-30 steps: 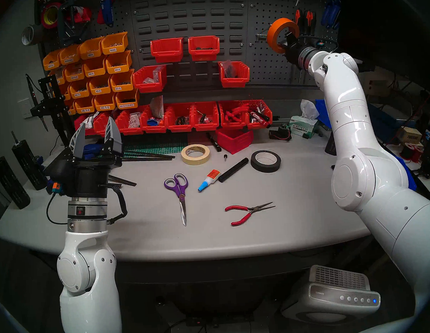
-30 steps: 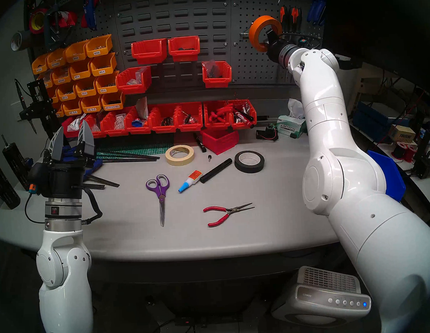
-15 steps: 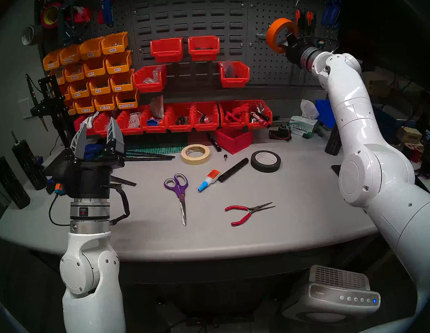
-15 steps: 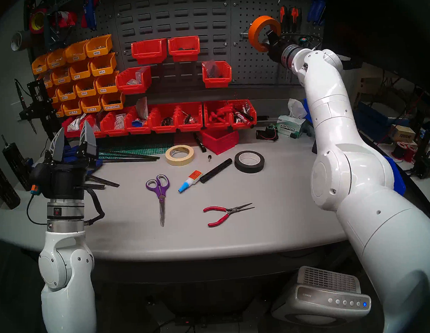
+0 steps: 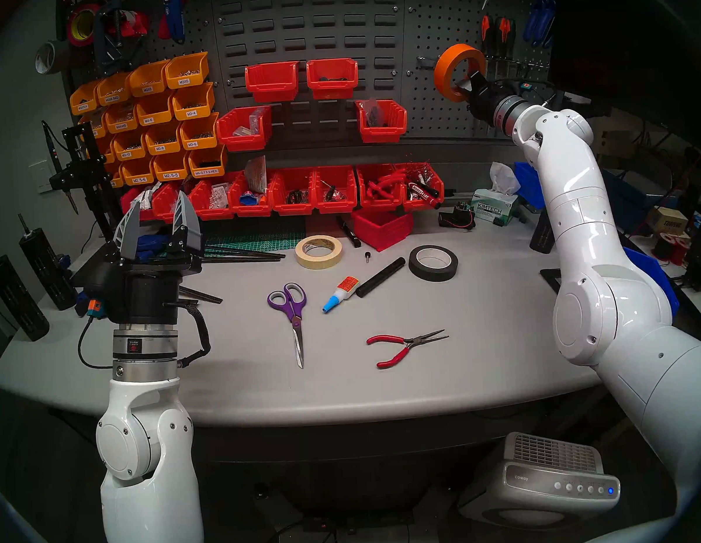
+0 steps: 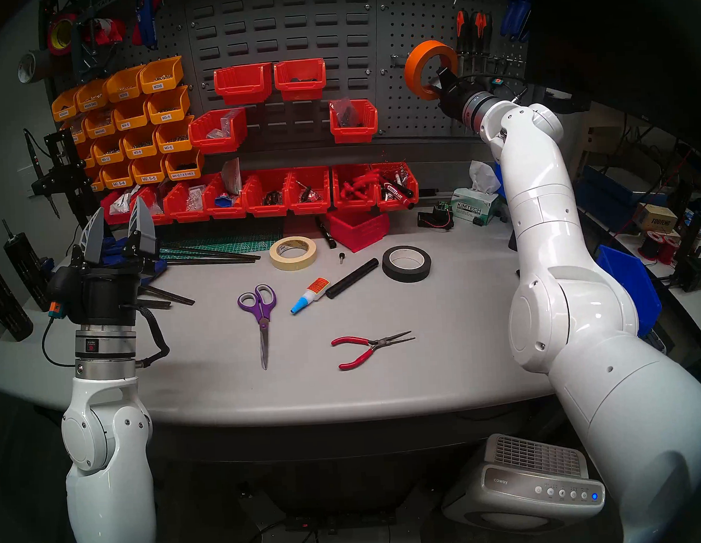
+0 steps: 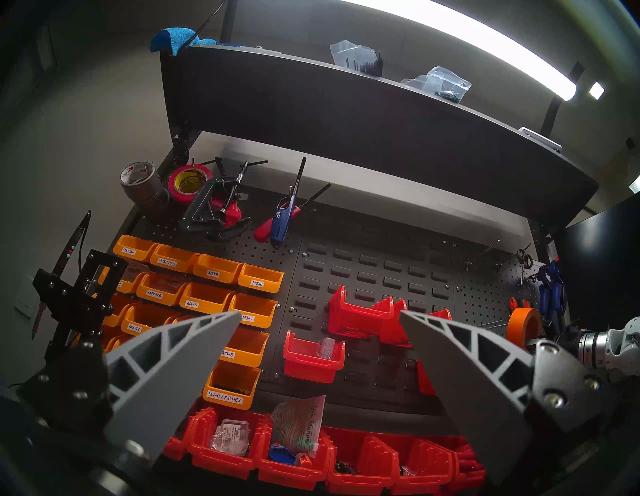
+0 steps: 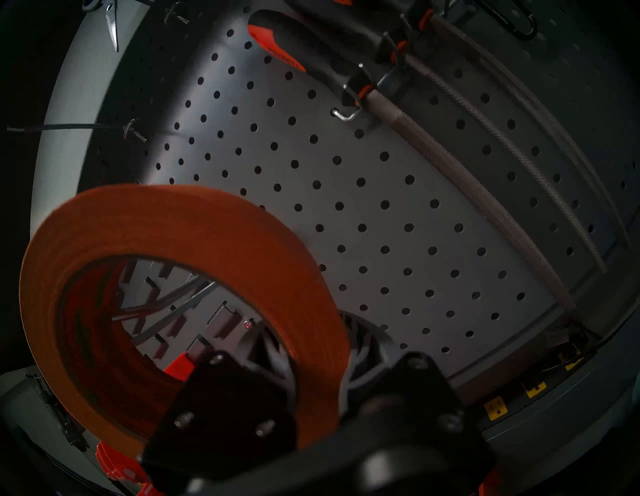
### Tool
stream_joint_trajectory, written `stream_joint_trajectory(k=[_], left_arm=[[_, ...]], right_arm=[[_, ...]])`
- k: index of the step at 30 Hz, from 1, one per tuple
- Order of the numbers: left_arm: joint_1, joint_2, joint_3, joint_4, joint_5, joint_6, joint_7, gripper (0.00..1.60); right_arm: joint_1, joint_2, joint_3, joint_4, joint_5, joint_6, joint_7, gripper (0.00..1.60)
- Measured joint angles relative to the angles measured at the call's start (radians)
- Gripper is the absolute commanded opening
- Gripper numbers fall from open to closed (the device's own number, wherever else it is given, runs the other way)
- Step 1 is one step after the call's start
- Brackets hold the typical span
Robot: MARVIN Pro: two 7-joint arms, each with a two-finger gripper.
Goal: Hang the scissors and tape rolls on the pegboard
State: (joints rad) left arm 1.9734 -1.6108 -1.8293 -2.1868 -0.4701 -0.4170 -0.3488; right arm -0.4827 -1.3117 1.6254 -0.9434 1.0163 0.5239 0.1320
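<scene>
My right gripper [image 5: 468, 85] is shut on the bright-orange tape roll [image 5: 441, 69], one finger inside the ring and one outside. It holds the roll upright against the dark grey pegboard [image 5: 445, 106], beside a metal hook [image 5: 425, 60]. In the right wrist view the roll [image 8: 207, 221] fills the lower left. Hook rods [image 8: 173, 304] show through its hole, and I cannot tell if they pass through it. The purple-handled scissors [image 5: 292, 312] and the cream roll [image 5: 318, 251] lie on the table. My left gripper [image 5: 157, 218] is open and empty, pointing up over the table's left side.
Orange-and-black-handled files [image 5: 496, 30] hang just right of the orange roll. A black tape roll [image 5: 433, 262], red pliers [image 5: 405, 345], a glue bottle [image 5: 340, 294] and a black cylinder [image 5: 381, 277] lie on the table. Red bins [image 5: 336, 188] line the back.
My right gripper has lowered the orange roll a little along the pegboard, and the arm's elbow has swung right. The left arm has barely shifted.
</scene>
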Motion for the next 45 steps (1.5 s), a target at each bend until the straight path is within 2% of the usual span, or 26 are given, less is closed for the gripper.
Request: stream_joint_trajectory(k=[8, 17, 24, 37, 45], left_arm=[[0.000, 0.006, -0.002, 0.000, -0.008, 0.001, -0.005, 1.60], [0.002, 0.008, 0.002, 0.000, -0.012, 0.001, -0.011, 1.60], [0.003, 0.008, 0.004, -0.001, -0.013, 0.001, -0.011, 1.60], [0.002, 0.009, -0.011, 0.000, -0.017, 0.000, -0.009, 1.60], [0.002, 0.009, -0.018, 0.000, -0.022, 0.001, -0.008, 1.60]], right_arm=[[-0.051, 0.011, 0.004, -0.085, 0.009, 0.005, 0.029, 0.00], [-0.111, 0.015, 0.012, -0.168, 0.014, 0.033, 0.015, 0.00], [-0.111, -0.005, -0.009, -0.193, 0.006, 0.035, -0.037, 0.00], [-0.071, -0.040, -0.071, -0.226, -0.053, 0.006, -0.104, 0.00], [-0.074, -0.029, -0.066, -0.267, -0.072, 0.004, -0.117, 0.00]])
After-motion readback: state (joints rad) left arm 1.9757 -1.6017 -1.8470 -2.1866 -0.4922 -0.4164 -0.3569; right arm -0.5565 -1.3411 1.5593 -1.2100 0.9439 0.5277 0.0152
